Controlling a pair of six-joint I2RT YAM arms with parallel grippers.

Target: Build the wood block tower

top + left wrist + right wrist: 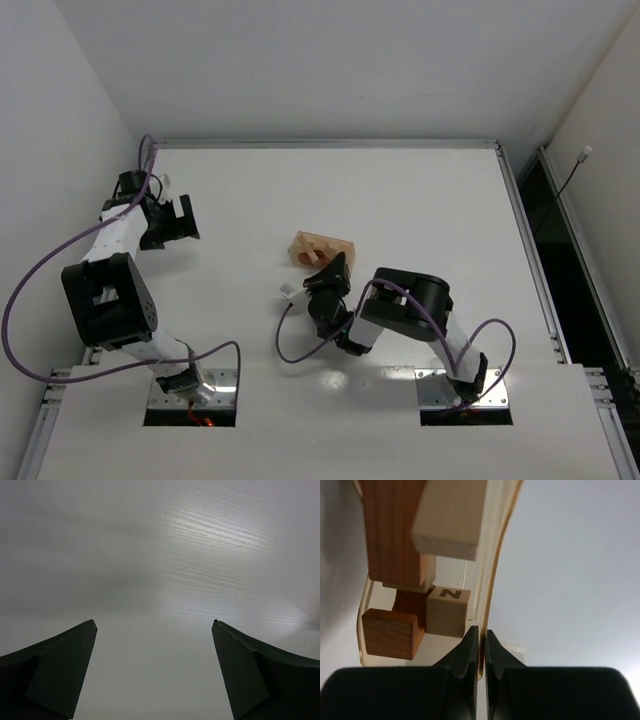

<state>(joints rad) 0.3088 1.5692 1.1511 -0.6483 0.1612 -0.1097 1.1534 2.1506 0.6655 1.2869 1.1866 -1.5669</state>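
Wood blocks [322,250]: lying loose inside the orange tray [298,248], which is sitting on the white table [400,200].
Right arm: folding back on itself just on the near side of the tray, its forearm reaching toward the tray's near wall.
Right gripper [481,637]: fingers [468,647] are pressing together on the tray's thin translucent wall, one inside and one outside.
Left arm: bending up and away, well apart from the tray on its left.
Left gripper [154,625]: fingers are standing spread wide and holding nothing, with only bare table showing between them.
Tray contents: at least five blocks are showing in the right wrist view; any others are hidden.
Reddish-brown bar [395,530]: lying with its long axis running away from the gripped wall section, deeper into the tray.
Pale bar [451,515]: sitting beside the reddish-brown bar and nearer the gripped wall, its square end face turning toward the right gripper; whether it is resting on the other bar I cannot tell.
Lettered cube [447,612]: pale, with a dark letter N facing up, sitting just inside the gripped wall and close to the fingertips.
Brown cube [390,632]: sitting at the tray's corner, touching or nearly touching the lettered cube.
Tray axis: in the top view its long side is running roughly left to right, slightly slanted.
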